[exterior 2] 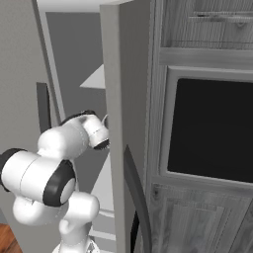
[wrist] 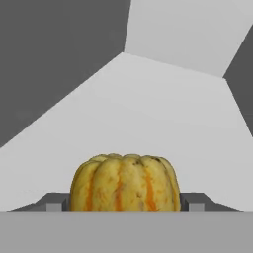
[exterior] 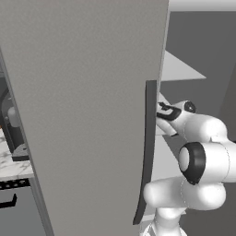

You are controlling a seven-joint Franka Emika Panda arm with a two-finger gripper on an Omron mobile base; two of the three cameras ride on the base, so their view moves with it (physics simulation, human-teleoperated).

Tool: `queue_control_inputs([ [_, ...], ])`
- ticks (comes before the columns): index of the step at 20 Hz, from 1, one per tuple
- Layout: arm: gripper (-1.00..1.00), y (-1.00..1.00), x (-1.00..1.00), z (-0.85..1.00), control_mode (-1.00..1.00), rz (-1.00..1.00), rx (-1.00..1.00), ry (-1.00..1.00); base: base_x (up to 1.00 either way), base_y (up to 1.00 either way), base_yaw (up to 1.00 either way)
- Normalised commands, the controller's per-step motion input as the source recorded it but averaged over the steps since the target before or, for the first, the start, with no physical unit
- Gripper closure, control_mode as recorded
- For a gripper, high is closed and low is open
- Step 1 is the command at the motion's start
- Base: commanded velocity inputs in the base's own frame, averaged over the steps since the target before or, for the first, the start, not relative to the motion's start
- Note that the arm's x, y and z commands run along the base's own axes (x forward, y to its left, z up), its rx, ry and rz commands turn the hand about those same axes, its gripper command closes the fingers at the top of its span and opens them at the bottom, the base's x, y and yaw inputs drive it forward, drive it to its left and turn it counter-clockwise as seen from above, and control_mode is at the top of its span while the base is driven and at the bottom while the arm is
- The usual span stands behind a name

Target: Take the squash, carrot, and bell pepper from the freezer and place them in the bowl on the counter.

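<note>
The squash (wrist: pixel 124 184), yellow with orange stripes and ribbed, sits on a pale shelf (wrist: pixel 158 113) inside the freezer. My gripper (wrist: pixel 126 206) straddles it, and a dark fingertip (wrist: pixel 57 203) presses against each flank of the squash. The freezer's big grey door (exterior: pixel 83 115) stands swung open, its long dark handle (exterior: pixel 148 152) facing me. My white arm (exterior: pixel 203 138) reaches past the door's edge into the compartment, where the fingertips are hidden by the door. Carrot, bell pepper and bowl are out of view.
A strip of the marble counter (exterior: pixel 11 163) shows left of the open door. On the right stand grey wood-grain cabinets (exterior 2: pixel 207 217) with a black oven window (exterior 2: pixel 212 128). A grey panel (exterior 2: pixel 118 123) with a dark curved handle (exterior 2: pixel 134 197) stands close beside my arm.
</note>
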Motion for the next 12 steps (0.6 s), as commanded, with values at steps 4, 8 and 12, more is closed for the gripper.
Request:
queue_control_inputs([
  [4, 1.0, -0.04, -0.29, 0.01, -1.0, -0.16, 0.0, 0.08, 0.0, 0.0, 0.0],
  [8, 1.0, -0.09, -0.31, 0.12, -1.0, -0.15, 0.0, 0.08, 0.0, 0.0, 0.0],
  [12, 1.0, -0.22, -0.32, 0.19, -1.0, -0.13, 0.0, 0.08, 0.0, 0.0, 0.0],
])
